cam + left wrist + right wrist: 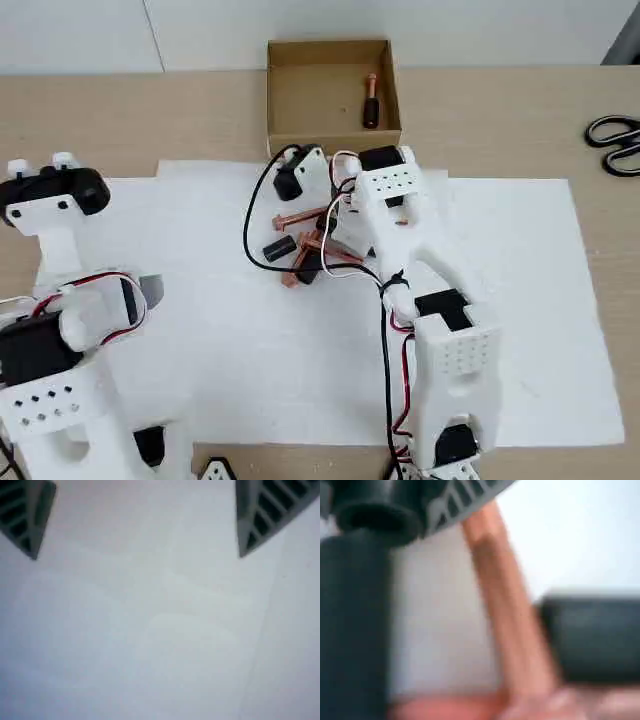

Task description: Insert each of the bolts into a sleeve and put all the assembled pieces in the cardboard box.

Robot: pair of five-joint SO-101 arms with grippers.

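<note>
Several copper bolts (pixel 297 219) and black sleeves (pixel 280 247) lie in a small pile on the white sheet (pixel 300 360), just in front of the cardboard box (pixel 282 90). One bolt seated in a sleeve (pixel 371 101) lies inside the box. My right gripper (pixel 322 233) is down in the pile. Its wrist view shows a copper bolt (pixel 505 615) close up, with a black sleeve (pixel 355 625) beside it and another black sleeve (pixel 592 635) behind it. My left gripper (pixel 140 525) hangs open over bare sheet at the left, with nothing between its dark fingers (pixel 260 515).
Black-handled scissors (pixel 615 140) lie on the wooden table at the far right. The right arm's cables (pixel 250 235) loop around the pile. The sheet covers most of the table between the two arms.
</note>
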